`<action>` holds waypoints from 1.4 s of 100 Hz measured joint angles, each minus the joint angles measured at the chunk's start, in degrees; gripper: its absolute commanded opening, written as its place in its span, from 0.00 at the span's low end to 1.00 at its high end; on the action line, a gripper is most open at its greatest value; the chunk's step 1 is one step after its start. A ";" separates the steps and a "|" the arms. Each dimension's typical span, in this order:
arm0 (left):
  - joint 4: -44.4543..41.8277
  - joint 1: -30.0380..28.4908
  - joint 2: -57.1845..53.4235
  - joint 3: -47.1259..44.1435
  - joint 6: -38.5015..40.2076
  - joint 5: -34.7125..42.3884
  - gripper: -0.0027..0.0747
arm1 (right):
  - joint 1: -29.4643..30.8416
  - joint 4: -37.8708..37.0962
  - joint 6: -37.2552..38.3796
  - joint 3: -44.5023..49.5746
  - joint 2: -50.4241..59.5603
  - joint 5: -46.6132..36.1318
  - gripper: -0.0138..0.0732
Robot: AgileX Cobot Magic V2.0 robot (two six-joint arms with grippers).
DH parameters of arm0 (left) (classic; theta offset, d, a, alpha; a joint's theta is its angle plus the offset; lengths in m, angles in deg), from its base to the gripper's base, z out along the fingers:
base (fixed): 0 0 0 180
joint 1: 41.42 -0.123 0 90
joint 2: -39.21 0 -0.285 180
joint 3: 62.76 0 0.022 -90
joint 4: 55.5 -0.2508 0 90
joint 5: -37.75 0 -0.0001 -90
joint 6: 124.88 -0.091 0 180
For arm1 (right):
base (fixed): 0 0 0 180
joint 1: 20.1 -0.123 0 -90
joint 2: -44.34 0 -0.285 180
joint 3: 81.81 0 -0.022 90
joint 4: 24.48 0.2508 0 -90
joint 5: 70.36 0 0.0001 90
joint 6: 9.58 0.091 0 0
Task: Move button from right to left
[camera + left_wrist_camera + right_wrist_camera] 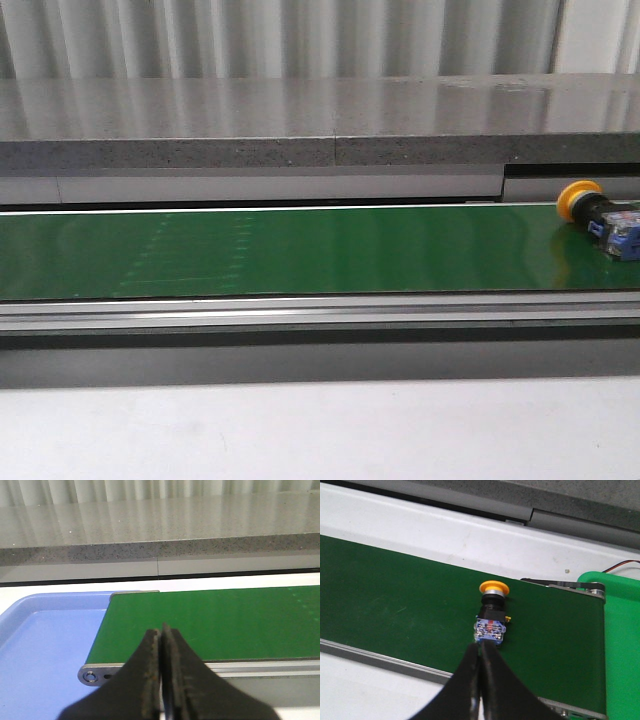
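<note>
The button (603, 216) lies on its side at the far right of the green belt (300, 250), yellow cap toward the back, blue block toward the front. In the right wrist view the button (491, 615) lies just beyond my right gripper (481, 647), which is shut and empty, its tips just short of the blue block. My left gripper (161, 630) is shut and empty, over the near rail at the belt's left end (200, 625). Neither gripper shows in the front view.
A blue tray (45, 640) sits off the belt's left end. A green bin (622, 630) sits off the belt's right end. A metal rail (320, 310) runs along the belt's near side. A grey stone ledge (300, 120) stands behind.
</note>
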 measured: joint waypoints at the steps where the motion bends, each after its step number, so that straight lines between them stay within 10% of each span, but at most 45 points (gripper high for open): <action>1: 0.00 0.00 0.00 0.00 0.00 0.00 0.01 | 0.00 0.00 0.00 0.29 0.39 -0.11 0.08; 56: -0.20 0.00 0.00 0.00 0.00 0.00 0.01 | 0.00 2.36 -0.12 18.66 26.29 -3.98 0.08; 140: -0.20 0.00 2.53 7.52 0.00 -1.19 0.01 | 0.00 2.61 -0.25 19.63 27.89 -4.73 0.08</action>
